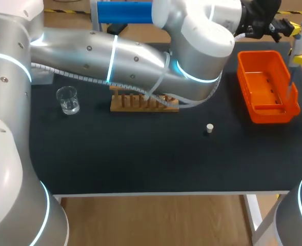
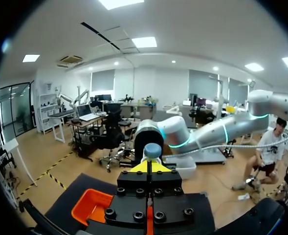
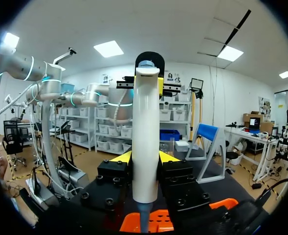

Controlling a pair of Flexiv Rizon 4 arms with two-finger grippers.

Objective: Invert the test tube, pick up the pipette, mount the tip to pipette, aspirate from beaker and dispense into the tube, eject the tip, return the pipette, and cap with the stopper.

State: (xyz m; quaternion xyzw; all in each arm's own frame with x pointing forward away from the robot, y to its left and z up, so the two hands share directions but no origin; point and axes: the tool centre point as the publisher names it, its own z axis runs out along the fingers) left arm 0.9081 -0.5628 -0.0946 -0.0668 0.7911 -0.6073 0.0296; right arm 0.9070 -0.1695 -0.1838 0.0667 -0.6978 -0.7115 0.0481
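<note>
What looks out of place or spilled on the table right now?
Nothing stands out. The beaker stands upright with no spill around it, the stopper sits on the mat, and the right gripper holds the pipette upright over the orange bin. The left arm hides part of the wooden rack.

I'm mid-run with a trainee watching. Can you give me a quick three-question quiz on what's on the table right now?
1. Fill in: in the head view, the beaker stands on the view's ____ side of the wooden rack.
2. True or false: the stopper lies inside the orange bin.
3. The right gripper is shut on: A) the beaker, B) the pipette, C) the stopper.

Key: 1 left; 2 false, it stands on the mat beside the bin; 3 B.
</note>
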